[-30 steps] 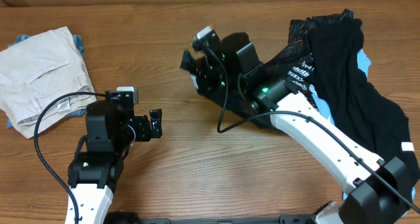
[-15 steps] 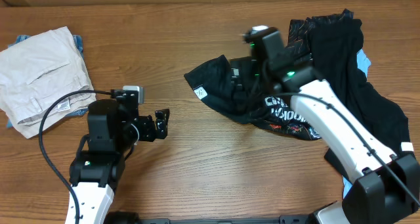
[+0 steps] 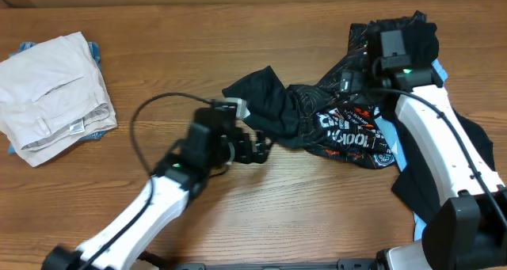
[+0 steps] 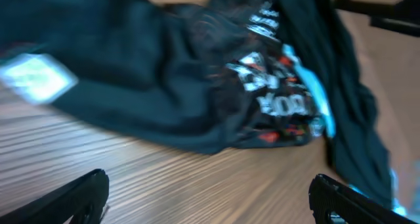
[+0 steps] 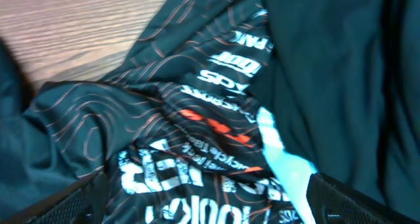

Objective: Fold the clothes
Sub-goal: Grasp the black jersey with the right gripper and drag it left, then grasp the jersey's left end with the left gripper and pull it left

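Overhead view: left gripper (image 3: pixel 259 146) and right gripper (image 5: pixel 203 188) both wide open, empty, by the crumpled jersey (image 3: pixel 341 131).

We're looking down on a robotics lab bench: a brown wood-grain table (image 3: pixel 238 32), with a white-and-black left arm (image 3: pixel 150 203) and right arm (image 3: pixel 440 155) reaching in from the table's near edge and a black cable (image 3: pixel 133 131) looping over its top. Laundry lies on it: folded off-white trousers (image 3: pixel 51 84) at the left end, a black contour-patterned jersey (image 3: pixel 348 131) towards the right.
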`<state>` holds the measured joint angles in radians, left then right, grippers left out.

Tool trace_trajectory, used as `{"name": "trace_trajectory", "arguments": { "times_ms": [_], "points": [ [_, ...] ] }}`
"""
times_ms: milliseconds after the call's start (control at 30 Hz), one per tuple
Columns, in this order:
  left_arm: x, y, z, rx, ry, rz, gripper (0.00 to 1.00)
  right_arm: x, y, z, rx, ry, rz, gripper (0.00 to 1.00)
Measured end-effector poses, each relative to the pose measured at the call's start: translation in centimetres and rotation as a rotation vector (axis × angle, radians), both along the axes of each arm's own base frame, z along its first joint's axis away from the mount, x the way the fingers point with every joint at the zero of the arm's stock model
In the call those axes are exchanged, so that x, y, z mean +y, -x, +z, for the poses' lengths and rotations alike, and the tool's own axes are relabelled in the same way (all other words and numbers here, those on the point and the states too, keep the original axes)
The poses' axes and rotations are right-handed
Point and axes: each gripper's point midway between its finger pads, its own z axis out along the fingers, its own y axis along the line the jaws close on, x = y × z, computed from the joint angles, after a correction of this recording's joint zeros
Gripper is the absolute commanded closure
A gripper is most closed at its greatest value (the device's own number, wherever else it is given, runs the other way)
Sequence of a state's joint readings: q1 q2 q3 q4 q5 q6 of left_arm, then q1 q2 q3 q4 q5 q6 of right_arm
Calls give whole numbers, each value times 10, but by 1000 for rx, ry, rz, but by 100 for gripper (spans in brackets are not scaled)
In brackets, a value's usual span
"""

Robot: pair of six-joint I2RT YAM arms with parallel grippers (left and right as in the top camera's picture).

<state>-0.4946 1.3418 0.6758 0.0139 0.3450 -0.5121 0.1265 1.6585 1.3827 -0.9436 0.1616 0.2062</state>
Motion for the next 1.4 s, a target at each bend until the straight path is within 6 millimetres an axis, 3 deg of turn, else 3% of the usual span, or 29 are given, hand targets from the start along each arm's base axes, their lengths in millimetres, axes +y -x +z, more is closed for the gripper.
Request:
{"name": "trace_trajectory", "arguments": {
  "times_ms": [167, 333, 400, 433, 600, 700, 733, 867, 1033, 1100, 1167, 1200, 1233, 1267, 1400],
  "points": [
    [-43, 1, -24, 84, 87, -13, 0, -14, 3, -2, 20, -45, -40, 0],
    [-56, 4, -73, 258, 114, 61, 0, -18, 4, -3, 28, -72, -51, 0],
    [-60, -1, -83, 278, 138, 87, 2, -17, 4, -3, 28, -76, -50, 0],
    [-62, -6, -86, 276, 158, 101, 6, -17, 4, -3, 29, -78, -49, 0],
    [-64, -17, -97, 296, 183, 160, 53, -15, 5, -4, 31, -86, -45, 0],
    [-63, -19, -109, 319, 172, 183, 89, -13, 5, -4, 32, -97, -41, 0],
    [-63, -22, -111, 316, 167, 191, 94, -12, 5, -4, 33, -101, -39, 0],
    [-63, -31, -112, 294, 155, 216, 96, -11, 6, -4, 36, -110, -35, 0],
    [-65, -49, -96, 226, 159, 200, 96, -10, 10, -6, 55, -111, -36, 0],
    [-57, -55, -94, 217, 141, 204, 96, -10, 11, -6, 61, -113, -34, 1],
    [-40, -59, -91, 226, 111, 226, 96, -10, 13, -7, 67, -114, -30, 20],
    [-26, -60, -90, 239, 83, 245, 96, -10, 13, -7, 70, -112, -26, 40],
    [-10, -63, -83, 243, 67, 270, 96, -10, 13, -7, 71, -108, -17, 49],
    [3, -65, -77, 245, 47, 292, 96, -10, 13, -8, 72, -106, -9, 53],
    [64, -66, -43, 229, -5, 387, 96, -10, 10, -17, 56, -104, 1, 53]
  ]
}}
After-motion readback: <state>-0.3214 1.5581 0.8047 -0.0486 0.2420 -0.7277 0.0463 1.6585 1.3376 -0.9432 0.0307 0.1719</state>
